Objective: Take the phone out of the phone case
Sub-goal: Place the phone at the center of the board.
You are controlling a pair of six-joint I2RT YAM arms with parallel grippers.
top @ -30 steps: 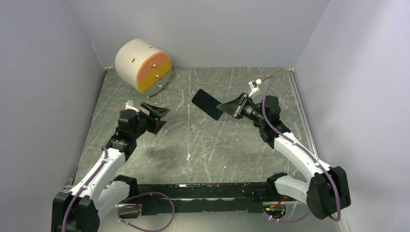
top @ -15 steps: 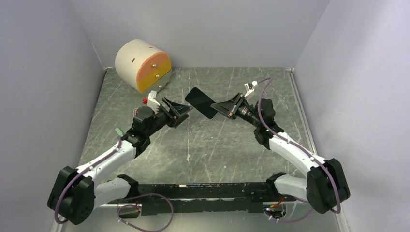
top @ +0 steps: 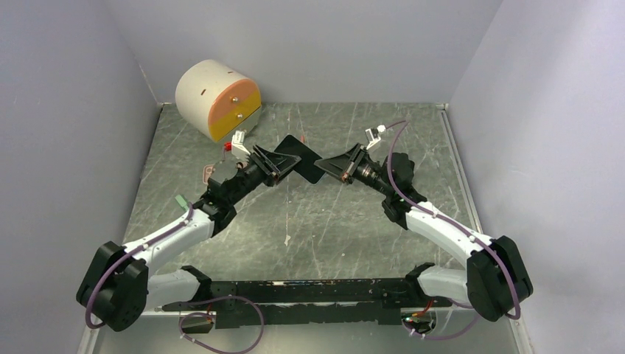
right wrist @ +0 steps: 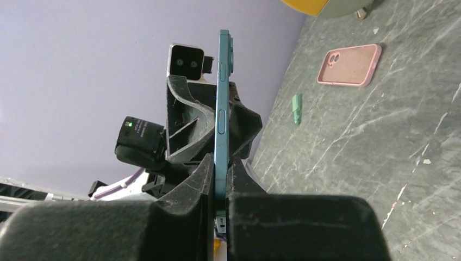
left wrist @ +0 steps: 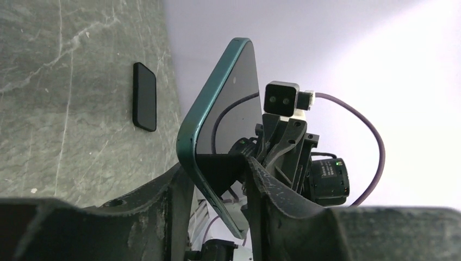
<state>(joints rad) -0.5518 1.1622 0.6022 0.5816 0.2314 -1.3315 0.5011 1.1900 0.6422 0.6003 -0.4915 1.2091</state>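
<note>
We judge that the main part of the task is done. The phone (top: pixel 301 158) is bare: in the right wrist view we see its teal edge, its side buttons and its camera bump with no cover around them. The pink case (right wrist: pixel 349 65) lies flat and empty on the table (top: pixel 332 221), in the upper right of that view. In the top view it is left of centre, partly behind the left arm.

The phone is not on the table. It hangs in the air a little above the centre of the top view, between the two arms.

The right gripper (top: pixel 329 164) is closed on the right end of the phone, whose edge is pinched tight between the fingers in its own wrist view. The left gripper (top: pixel 289 161) has its jaws around the other end. One finger (left wrist: pixel 163 206) lies against the teal edge. Between the screen and the other finger (left wrist: pixel 272 185) there seems to be a gap, but the angle is poor, so we cannot tell if it already clamps the phone.

What is left, in our opinion, is small: to put the phone down on the table, apart from the case, and to let it go. If both arms pull at the same moment, the phone could slip.
</note>
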